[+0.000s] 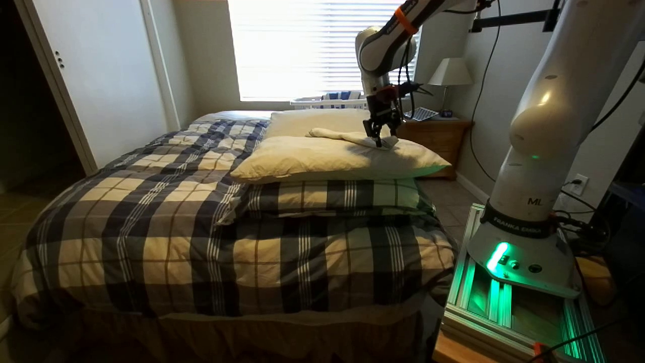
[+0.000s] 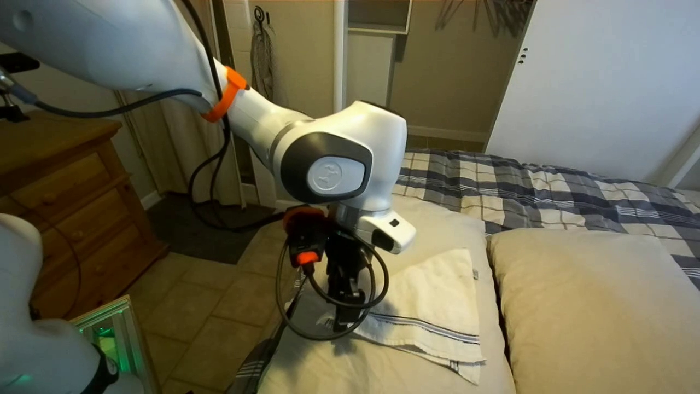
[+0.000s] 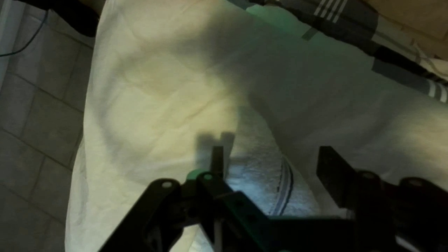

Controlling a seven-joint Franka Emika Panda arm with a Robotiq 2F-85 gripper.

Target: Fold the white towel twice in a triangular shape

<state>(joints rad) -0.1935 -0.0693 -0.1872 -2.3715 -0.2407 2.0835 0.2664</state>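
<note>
Wrist view, starting from the left: tiled floor [image 3: 42, 115] lies well to the left of the hand [image 3: 271, 154], a dark cable [image 3: 29, 42] crossing its upper corner. Next comes a cream pillow [image 3: 147, 112], the surface beneath the hand. The left finger [image 3: 217, 162] stands just beside the edge of the white towel [image 3: 257, 150], whose tapering corner shows in the gap between the fingers, dark stripes running down its right side. The right finger [image 3: 332, 175] stands past those stripes, over the pillow. The hand is released, its fingers spread well apart; whether the tips touch the cloth I cannot tell. Plaid fabric [image 3: 336, 21] shows up and to the right of the hand.

In an exterior view, a plaid comforter [image 1: 166, 217] spreads to the left of the hand, and the towel [image 1: 347, 136] reaches left from below the fingers as a narrow, creased ridge on the pillow. To the hand's right, farther back, a table lamp [image 1: 450, 73] stands on a wooden nightstand [image 1: 443, 138]; nearer the camera, the robot's base [image 1: 529, 267] shows a green light.

In an exterior view, a wooden chest of drawers [image 2: 82, 219] stands well left of the hand. The towel [image 2: 432, 295], striped along its border, spreads from under the hand out to the right, and another cream pillow [image 2: 590, 306] lies farther right.
</note>
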